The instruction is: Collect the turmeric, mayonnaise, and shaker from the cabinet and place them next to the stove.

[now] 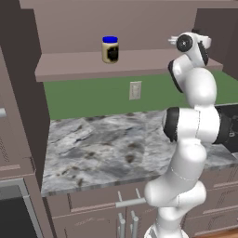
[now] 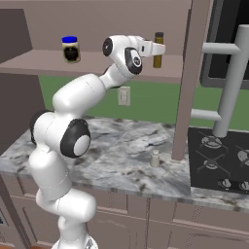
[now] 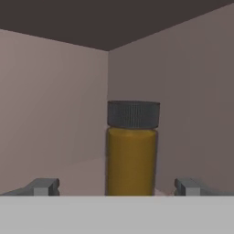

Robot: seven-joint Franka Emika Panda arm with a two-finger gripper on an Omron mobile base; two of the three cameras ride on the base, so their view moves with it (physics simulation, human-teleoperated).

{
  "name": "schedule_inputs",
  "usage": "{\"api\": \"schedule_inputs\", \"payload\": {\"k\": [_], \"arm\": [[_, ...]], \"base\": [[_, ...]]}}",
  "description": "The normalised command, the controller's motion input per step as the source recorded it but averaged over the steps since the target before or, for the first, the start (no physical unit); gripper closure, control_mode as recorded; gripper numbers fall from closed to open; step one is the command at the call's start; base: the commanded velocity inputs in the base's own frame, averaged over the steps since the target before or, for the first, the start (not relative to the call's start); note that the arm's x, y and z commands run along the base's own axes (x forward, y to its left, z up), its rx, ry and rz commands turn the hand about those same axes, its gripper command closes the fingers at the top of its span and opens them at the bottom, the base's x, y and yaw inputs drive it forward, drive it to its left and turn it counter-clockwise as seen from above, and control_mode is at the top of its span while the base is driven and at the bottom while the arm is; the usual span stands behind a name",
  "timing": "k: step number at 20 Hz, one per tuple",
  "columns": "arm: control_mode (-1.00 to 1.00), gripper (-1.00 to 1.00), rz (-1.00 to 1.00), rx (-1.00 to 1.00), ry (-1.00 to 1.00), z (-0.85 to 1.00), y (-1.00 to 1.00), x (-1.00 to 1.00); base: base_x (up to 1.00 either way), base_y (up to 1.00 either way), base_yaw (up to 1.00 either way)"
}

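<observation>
The turmeric (image 3: pixel 131 151), an amber bottle with a dark cap, stands upright in the far corner of the cabinet (image 3: pixel 55 100). It is centred just ahead of my open gripper (image 3: pixel 118 188), and the finger tips (image 3: pixel 45 186) are wide on either side without touching it. From the right base view my gripper (image 2: pixel 162 48) reaches along the cabinet shelf (image 2: pixel 97 63) to the turmeric (image 2: pixel 158 49). The blue-lidded mayonnaise (image 2: pixel 71 49) stands further left on that shelf and is also in the left base view (image 1: pixel 110 49). The shaker (image 2: pixel 155 158) stands on the counter beside the stove (image 2: pixel 219 160).
A marble counter (image 1: pixel 107 148) runs below the shelf, with a wall outlet (image 2: pixel 124 96) on the green backsplash. An open cabinet door with a handle hangs in front of the counter. Handled base drawers (image 1: pixel 128 202) sit under the counter.
</observation>
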Motion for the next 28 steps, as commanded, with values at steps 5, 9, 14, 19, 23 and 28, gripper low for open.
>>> {"api": "schedule_inputs", "payload": {"k": [5,9,14,19,23,28], "arm": [[-1.0,-1.0,0.0,0.0,0.0,-0.01,-0.28,0.12],[-1.0,-1.0,0.0,0.0,0.0,-0.02,-0.15,0.02],[-1.0,1.0,0.0,0.0,0.0,-0.01,-0.01,0.0],[-1.0,1.0,0.0,0.0,0.0,0.0,0.0,0.0],[-1.0,1.0,0.0,0.0,0.0,0.0,0.0,0.0],[-1.0,1.0,0.0,0.0,0.0,0.0,0.0,0.0]], "base": [[0.0,0.0,0.0],[0.0,0.0,0.0],[0.0,0.0,0.0],[0.0,0.0,0.0],[0.0,0.0,0.0],[0.0,0.0,0.0]]}}
